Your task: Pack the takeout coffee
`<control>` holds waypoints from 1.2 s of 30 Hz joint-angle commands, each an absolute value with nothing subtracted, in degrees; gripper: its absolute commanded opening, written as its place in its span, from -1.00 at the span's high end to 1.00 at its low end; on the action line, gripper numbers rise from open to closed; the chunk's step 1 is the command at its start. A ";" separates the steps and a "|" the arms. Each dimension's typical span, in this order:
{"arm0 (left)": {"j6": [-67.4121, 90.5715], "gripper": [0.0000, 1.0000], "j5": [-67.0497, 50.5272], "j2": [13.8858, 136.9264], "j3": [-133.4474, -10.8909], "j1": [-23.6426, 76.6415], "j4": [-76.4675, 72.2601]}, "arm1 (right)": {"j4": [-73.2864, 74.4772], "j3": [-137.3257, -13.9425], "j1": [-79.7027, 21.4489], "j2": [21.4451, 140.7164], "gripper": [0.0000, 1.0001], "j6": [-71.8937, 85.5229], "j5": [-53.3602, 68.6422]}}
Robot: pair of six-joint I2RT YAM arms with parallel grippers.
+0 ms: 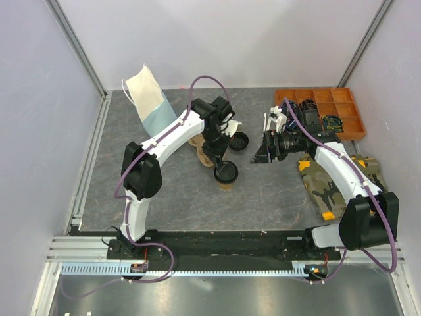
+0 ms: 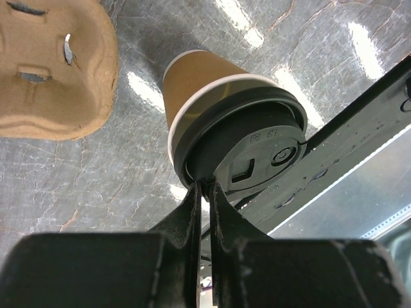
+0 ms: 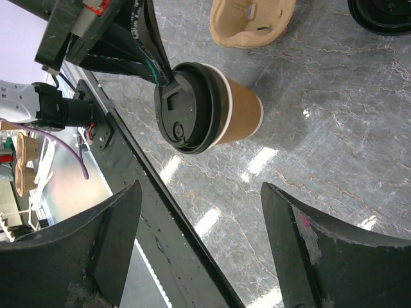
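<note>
The takeout coffee [image 1: 225,175] is a tan paper cup with a black lid, upright just in front of the pulp carrier [image 1: 199,146]. My left gripper [image 1: 220,162] is shut, its tips on the far left part of the lid. In the left wrist view its fingertips [image 2: 205,187] press on the lid [image 2: 257,138] of the cup [image 2: 205,90]. I cannot tell whether the cup rests on the table. My right gripper [image 1: 258,155] is open and empty, to the right of the cup. In the right wrist view [image 3: 202,192] the cup [image 3: 221,109] lies ahead of its spread fingers.
A loose black lid [image 1: 239,139] lies right of the carrier [image 3: 250,22]. The light-blue paper bag [image 1: 150,100] lies at the back left. An orange compartment tray [image 1: 323,107] is at the back right. A camouflage cloth [image 1: 335,181] lies under the right arm.
</note>
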State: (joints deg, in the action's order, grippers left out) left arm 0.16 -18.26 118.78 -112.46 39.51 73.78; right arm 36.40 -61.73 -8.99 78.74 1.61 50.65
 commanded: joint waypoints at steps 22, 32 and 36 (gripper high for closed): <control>-3.08 0.39 -19.25 120.76 -117.25 39.46 75.76 | 34.72 -62.67 -9.05 79.72 -0.67 0.88 52.91; -6.41 0.11 -21.80 116.11 -122.61 37.27 77.17 | 37.17 -65.29 -9.14 80.33 -0.78 -2.45 53.44; -7.38 0.10 -23.99 112.16 -123.75 34.81 77.43 | 39.37 -68.11 -9.05 80.42 -0.94 -4.74 52.73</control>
